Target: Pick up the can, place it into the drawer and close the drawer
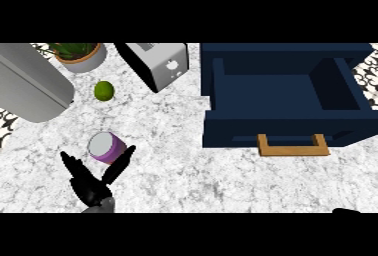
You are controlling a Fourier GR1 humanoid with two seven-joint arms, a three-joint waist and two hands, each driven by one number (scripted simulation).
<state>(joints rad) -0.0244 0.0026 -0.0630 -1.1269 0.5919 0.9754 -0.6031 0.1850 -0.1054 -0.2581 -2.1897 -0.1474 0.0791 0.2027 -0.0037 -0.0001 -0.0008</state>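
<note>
Your left hand [92, 187] sat at seven o'clock with fingers [118, 167] spread wide, holding nothing, just below the purple can [108, 147] on the counter [221, 180]; closing off-centre could have tipped it away from the open drawer [284, 132].

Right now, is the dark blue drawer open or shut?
Open: the dark blue drawer is pulled out, its empty inside showing from above.
</note>
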